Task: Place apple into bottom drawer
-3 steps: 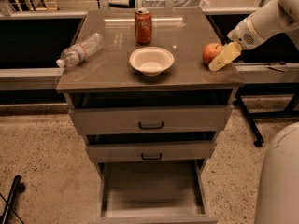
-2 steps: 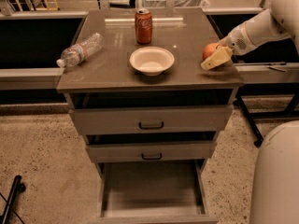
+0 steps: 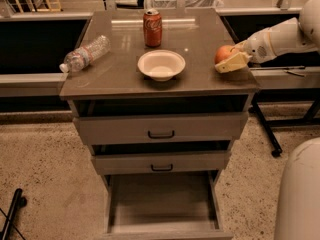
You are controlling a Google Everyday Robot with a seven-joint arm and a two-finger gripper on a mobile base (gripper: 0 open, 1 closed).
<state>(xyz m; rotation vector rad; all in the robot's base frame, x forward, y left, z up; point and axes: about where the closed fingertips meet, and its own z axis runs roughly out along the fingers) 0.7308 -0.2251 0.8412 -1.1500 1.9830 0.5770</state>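
The apple, small and red-orange, sits on the cabinet top near its right edge. My gripper reaches in from the right on a white arm and is right up against the apple, its pale tip on the apple's near side and hiding part of it. The bottom drawer is pulled out at the foot of the cabinet, a shallow grey tray with nothing in it, far below and to the left of the gripper.
On the cabinet top stand a white bowl, a red soda can and a lying plastic bottle. The top drawer and middle drawer are partly pulled out. A white robot body is at lower right.
My gripper has moved left and closed in on the apple, from just right of it to right against it. The apple and the drawers have not moved.
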